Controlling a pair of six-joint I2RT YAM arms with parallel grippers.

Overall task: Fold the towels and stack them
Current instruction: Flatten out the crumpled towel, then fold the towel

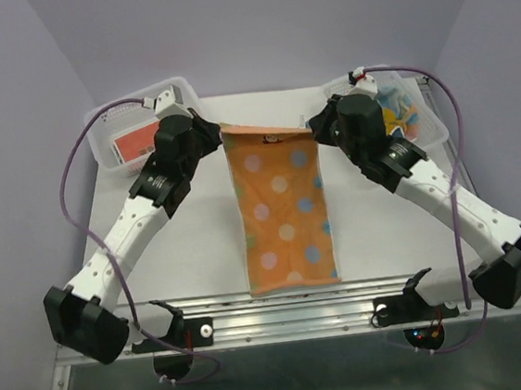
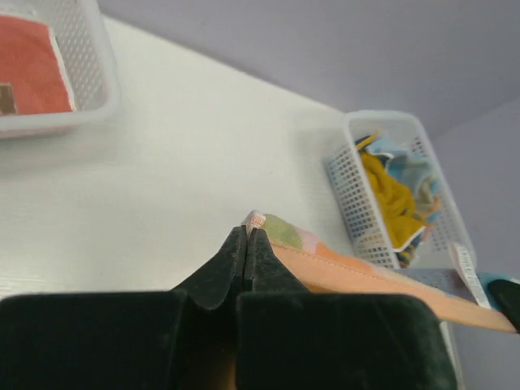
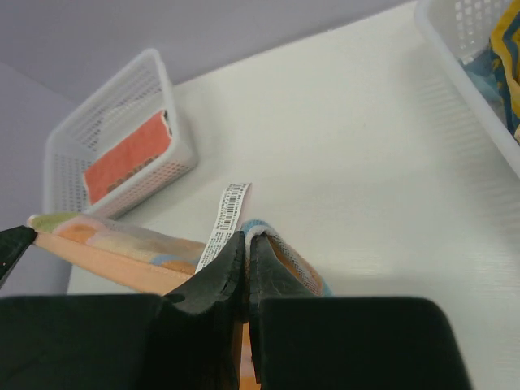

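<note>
- The orange cloth towel with pale blue, white and green dots [image 1: 285,211] hangs from both grippers over the white table [image 1: 191,240], in the middle of the top view, with its near hem at lower centre, just short of the metal rail [image 1: 290,299]
- Its long axis runs from the bottom of the frame towards the top, so the short far edge lies across the frame, stretched between the two arms
- The left gripper [image 1: 221,135] is clenched on the far-left corner; in its wrist view the black fingers [image 2: 236,252] meet on a small tuft of cloth
- The right gripper [image 1: 310,129] is pinched on the far-right corner, next to a white barcode label [image 3: 227,213] sewn into that edge
- Each arm is at its own corner and neither is nearer, so the fold would likely be a joint one: both corners carried down the frame along the long axis to meet the near hem
- Beyond them, at upper left, a white perforated plastic basket [image 1: 138,91] holds a folded orange-red towel [image 1: 134,145]
- At upper right a second white basket [image 1: 435,125] holds crumpled towels in mustard yellow and light blue [image 1: 399,111], not yet folded
</note>
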